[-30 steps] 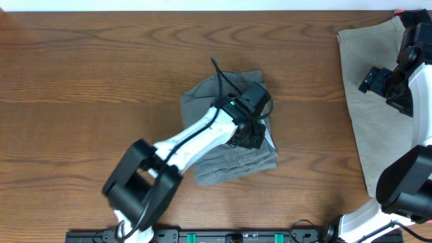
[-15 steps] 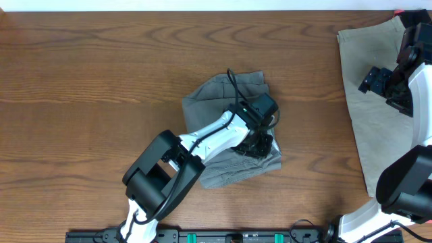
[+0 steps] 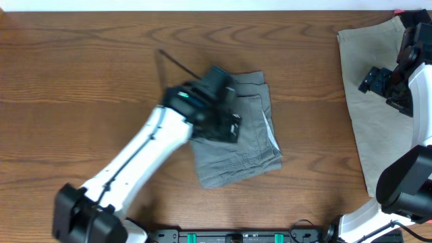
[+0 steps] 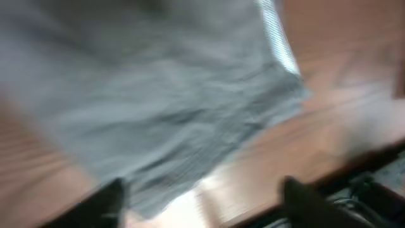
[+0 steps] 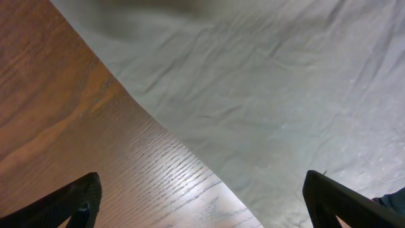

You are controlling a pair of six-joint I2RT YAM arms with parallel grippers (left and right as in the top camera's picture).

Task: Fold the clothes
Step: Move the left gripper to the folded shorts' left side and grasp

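Overhead view: the dark grey shorts are lying as a compact folded bundle near the middle of the table; the light khaki shorts are lying spread flat at the right edge, well apart from the bundle.
Left gripper: hovering over the upper-left part of the grey bundle, its outline blurred.
Left jaws: in the left wrist view the fingers are showing as dark blurs at the bottom corners, spread wide and gripping nothing, with grey cloth beneath.
Right gripper: hanging above the upper-left part of the khaki pair, clear of the fabric as far as can be seen.
Right jaws: in the right wrist view the fingertips are standing far apart with nothing between them; the khaki edge is crossing bare wood below.
Why so placed: the grey pair is probably sitting central so both arms can reach it; the khaki pair seems parked aside, awaiting its turn.
Progress (judged): the grey pair is looking essentially folded, and the khaki pair is not yet started.
Risk (judged): soft cotton is prone to springing open if a finger snags a layer.
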